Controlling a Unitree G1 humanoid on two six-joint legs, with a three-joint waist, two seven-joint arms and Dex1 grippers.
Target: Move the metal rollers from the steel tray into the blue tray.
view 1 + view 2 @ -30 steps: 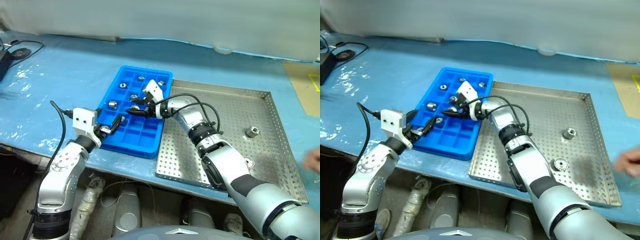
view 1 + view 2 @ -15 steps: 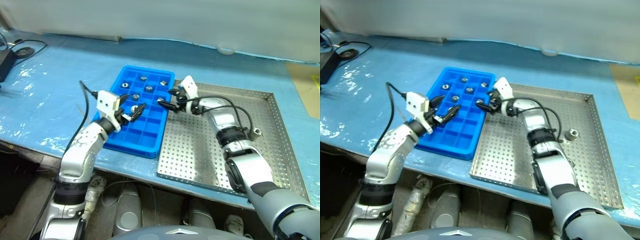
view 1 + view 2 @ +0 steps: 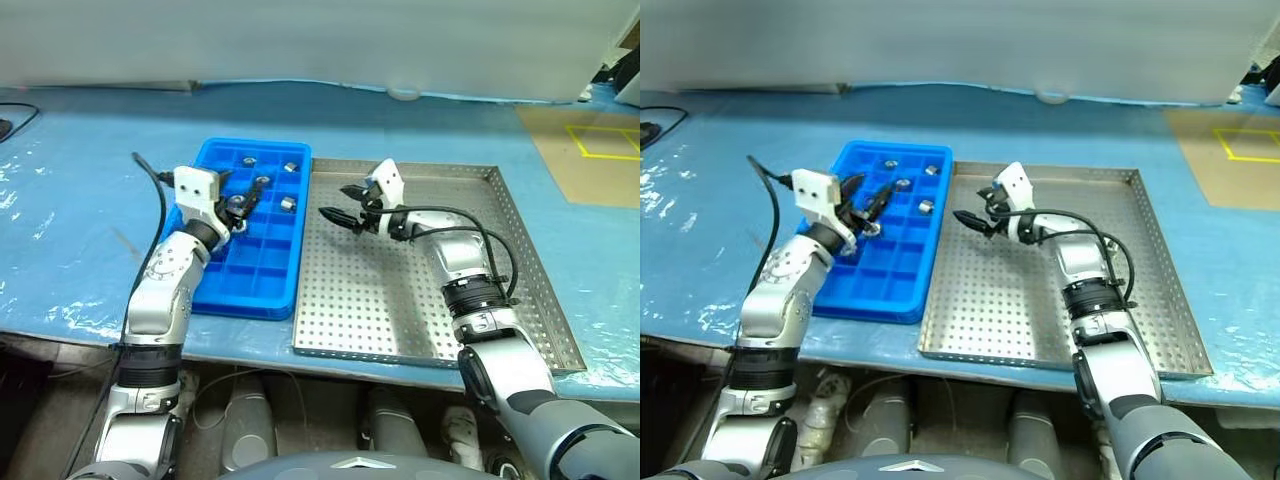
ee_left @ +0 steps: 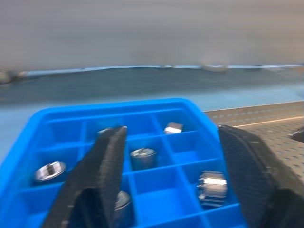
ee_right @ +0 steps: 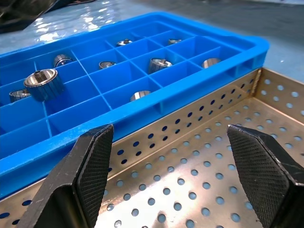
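Your right claw (image 3: 338,203) hangs over the steel tray (image 3: 520,260), close to that tray's left rim, with its two black fingers spread wide and nothing between them; in its wrist view the pads (image 5: 92,166) frame only bare perforated floor, and the rim where the steel tray meets the blue tray (image 3: 205,290) runs just ahead of the fingertips. Behind that claw and off to its right, the steel tray's floor lies open all the way to the far and right rims, so you have plenty of room there. Your left claw (image 3: 866,200) sits over the blue tray, above the compartments toward its far end, fingers parted to a middling width and holding nothing that you can make out; its wrist view looks between the two fingers (image 4: 102,166) at the grid walls. The metal rollers (image 4: 211,184) lie in the blue tray's compartments: ahead of the left claw you can count one (image 4: 142,156) straight between the fingers, one (image 4: 173,127) farther out toward the far rim, one (image 4: 49,171) off near the outer wall, and another (image 4: 119,202) partly hidden behind the finger on that side. From the right wrist view one roller (image 5: 43,83) stands tilted on a grid wall beyond the claw. The two trays touch along their long edges, and the pale blue table sheet (image 3: 80,150) is open on all sides of them
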